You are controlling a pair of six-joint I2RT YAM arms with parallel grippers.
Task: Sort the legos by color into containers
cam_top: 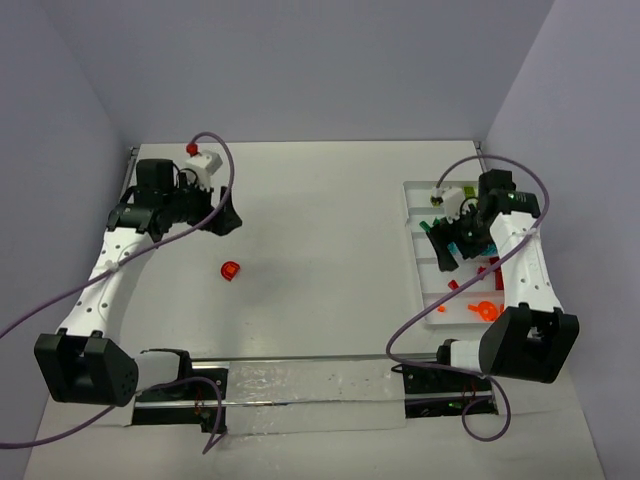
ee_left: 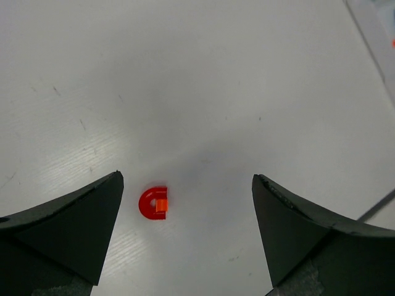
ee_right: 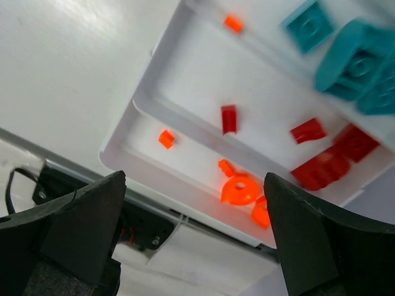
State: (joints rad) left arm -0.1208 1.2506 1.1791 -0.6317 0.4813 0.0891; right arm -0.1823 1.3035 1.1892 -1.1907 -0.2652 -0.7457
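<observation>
A red arch-shaped lego (cam_top: 231,270) with a small orange bit on it lies alone on the white table. In the left wrist view this lego (ee_left: 154,203) sits just inside the left finger (ee_left: 80,228). My left gripper (ee_left: 186,176) hangs open above it, touching nothing; from above the left gripper (cam_top: 222,218) is behind the lego. The white divided tray (cam_top: 411,200) stands at the right. My right gripper (cam_top: 452,245) hovers open and empty over it. Below the right gripper (ee_right: 194,177), orange legos (ee_right: 241,190) fill the tray's (ee_right: 145,83) nearest compartment, then red legos (ee_right: 308,131), then teal legos (ee_right: 355,61).
Purple cables (cam_top: 225,165) loop from both arms. A red cable tip (cam_top: 192,148) sits behind the left wrist. Black arm mounts (cam_top: 180,375) and a clear plastic strip (cam_top: 300,385) line the near edge. Blue-grey walls enclose the table on three sides.
</observation>
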